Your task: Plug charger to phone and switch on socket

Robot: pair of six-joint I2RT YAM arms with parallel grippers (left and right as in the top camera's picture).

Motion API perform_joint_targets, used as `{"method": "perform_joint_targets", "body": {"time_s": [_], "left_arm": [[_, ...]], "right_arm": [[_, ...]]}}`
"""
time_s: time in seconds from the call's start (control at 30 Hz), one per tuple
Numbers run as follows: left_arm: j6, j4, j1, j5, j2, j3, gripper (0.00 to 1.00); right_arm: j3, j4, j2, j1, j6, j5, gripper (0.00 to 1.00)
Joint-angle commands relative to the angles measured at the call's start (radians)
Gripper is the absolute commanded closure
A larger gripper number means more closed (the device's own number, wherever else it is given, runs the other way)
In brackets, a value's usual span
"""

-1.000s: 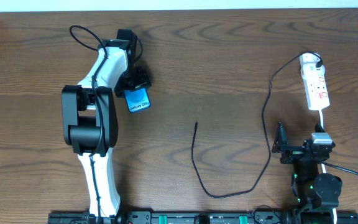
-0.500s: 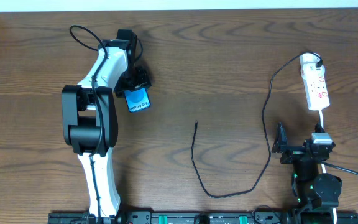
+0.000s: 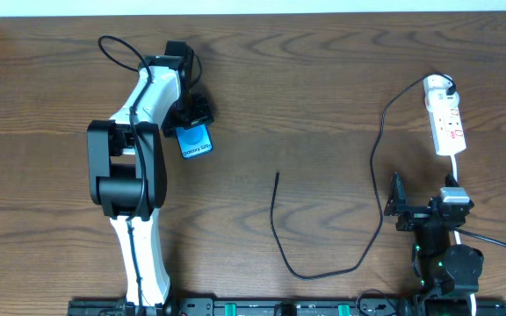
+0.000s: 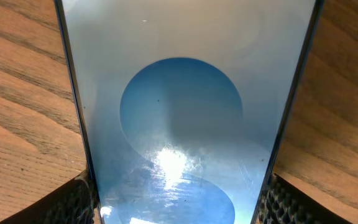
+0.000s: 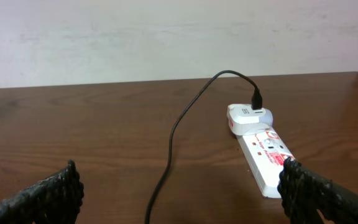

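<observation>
Brown wood table (image 3: 323,61) is seen under everything. The long black charger (image 5: 169,149) is laid in a loose curve between the arms, with one end plugged into the white socket (image 3: 446,123). The socket lies ahead of the right gripper (image 5: 179,202), whose fingers are spread wide with nothing between them. The blue phone (image 4: 179,124) is gripped by its edges in the left gripper (image 3: 191,111).

"Galaxy S25" on the phone; red print on the socket (image 3: 444,117) too small
</observation>
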Motion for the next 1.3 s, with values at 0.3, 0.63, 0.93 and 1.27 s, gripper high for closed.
{"method": "perform_joint_targets", "body": {"time_s": [0.3, 0.63, 0.93, 1.27], "left_arm": [[0.006, -0.011, 0.001, -0.004, 0.048, -0.006, 0.93], [0.007, -0.014, 0.001, -0.005, 0.013, -0.006, 0.93], [0.010, -0.028, 0.001, -0.005, 0.000, -0.006, 0.93], [0.018, -0.044, 0.001, -0.035, -0.038, -0.005, 0.93]], "right_arm": [[-0.002, -0.005, -0.005, 0.017, -0.008, -0.005, 0.01], [-0.002, -0.005, -0.005, 0.017, -0.008, -0.005, 0.01], [-0.002, -0.005, -0.005, 0.017, -0.008, -0.005, 0.01], [-0.002, -0.005, -0.005, 0.017, -0.009, -0.005, 0.01]]}}
